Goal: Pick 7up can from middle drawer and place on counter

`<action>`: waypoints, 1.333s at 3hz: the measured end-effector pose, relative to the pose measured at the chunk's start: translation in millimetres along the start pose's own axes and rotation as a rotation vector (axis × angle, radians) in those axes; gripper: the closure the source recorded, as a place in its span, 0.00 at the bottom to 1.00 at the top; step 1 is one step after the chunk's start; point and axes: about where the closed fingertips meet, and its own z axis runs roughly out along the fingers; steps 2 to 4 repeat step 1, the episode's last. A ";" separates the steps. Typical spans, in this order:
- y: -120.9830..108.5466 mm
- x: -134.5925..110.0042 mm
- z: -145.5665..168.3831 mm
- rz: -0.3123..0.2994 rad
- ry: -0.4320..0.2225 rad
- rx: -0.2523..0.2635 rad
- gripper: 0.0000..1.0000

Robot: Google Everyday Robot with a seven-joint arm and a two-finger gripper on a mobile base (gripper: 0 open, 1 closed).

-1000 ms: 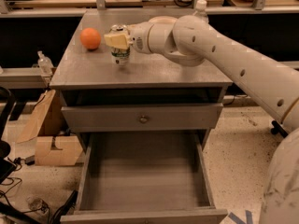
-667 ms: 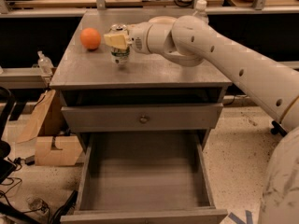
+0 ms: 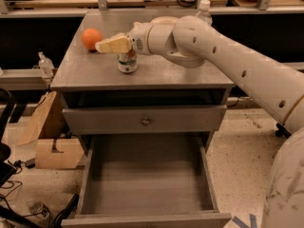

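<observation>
The 7up can [image 3: 127,62] stands upright on the counter [image 3: 180,72], left of the middle, white and green with a small red spot. My gripper [image 3: 114,44] is at the can's top, reaching a little to its left; the white arm comes in from the right. The can's top is hidden behind the gripper. The middle drawer [image 3: 147,175] is pulled wide open below, and its plain grey floor shows nothing in it.
An orange [image 3: 91,38] lies on the counter just left of the gripper. A clear bottle [image 3: 204,9] stands behind the arm at the back right. The shut top drawer front has a small knob [image 3: 146,121]. Cardboard boxes [image 3: 52,148] stand on the floor to the left.
The gripper has opened wide over the can, so the can's top is now hidden. The can still stands on the counter.
</observation>
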 end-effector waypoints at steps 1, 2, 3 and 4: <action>0.0 0.0 0.0 0.000 0.000 0.000 0.00; 0.0 0.0 0.0 0.000 0.000 0.000 0.00; 0.0 0.0 0.0 0.000 0.000 0.000 0.00; 0.0 0.0 0.0 0.000 0.000 0.000 0.00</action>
